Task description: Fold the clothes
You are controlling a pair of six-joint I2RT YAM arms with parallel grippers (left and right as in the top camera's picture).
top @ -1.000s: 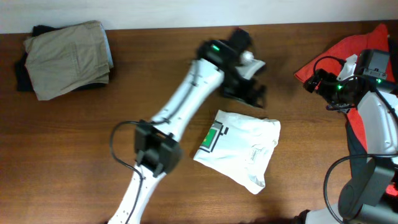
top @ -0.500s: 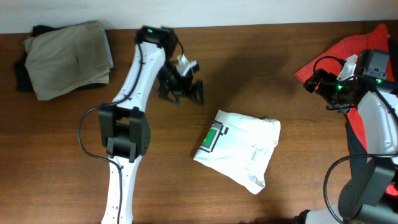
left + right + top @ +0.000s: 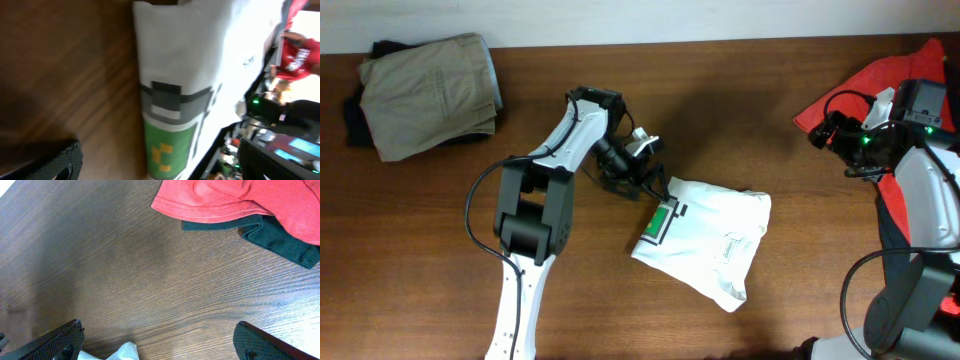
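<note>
The clothes lie in three places. A folded white shirt (image 3: 710,245) with a green, dark-edged patch (image 3: 663,220) lies mid-table. My left gripper (image 3: 642,180) hangs open just off the shirt's upper-left corner, next to the patch, holding nothing. In the left wrist view the shirt (image 3: 185,45) and patch (image 3: 167,147) fill the middle, with one fingertip (image 3: 47,162) at the lower left. My right gripper (image 3: 830,130) stands open beside a red garment (image 3: 880,85). Its wrist view shows bare wood between the fingers (image 3: 60,340), the shirt's tip (image 3: 122,352), the red garment (image 3: 235,197) and a dark one (image 3: 280,237).
A folded khaki garment (image 3: 430,90) lies on a dark one (image 3: 358,125) at the table's back left corner. The left arm (image 3: 535,215) stretches from the front edge across the left half. Cables hang round the right arm (image 3: 920,200).
My left arm swung from the back middle toward the left, then came down to the shirt's upper-left corner by the green patch. The right arm and the garments have not moved.
</note>
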